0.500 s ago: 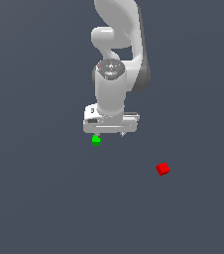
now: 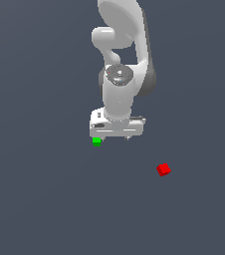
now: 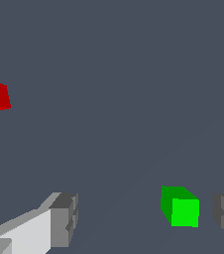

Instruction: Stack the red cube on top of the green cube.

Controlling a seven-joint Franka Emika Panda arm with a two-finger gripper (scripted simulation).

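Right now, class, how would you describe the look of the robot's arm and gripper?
The arm is glossy white with rounded links, dark grey bands at the joints and a grey disc cap. The gripper is a wide white block; its fingers end in dark grey, ridged pads. No cables show.

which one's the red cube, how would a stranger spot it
Start at the white arm in the exterior view. The red cube lies alone on the grey floor, toward that view's right and apart from the gripper. The other cube is green.
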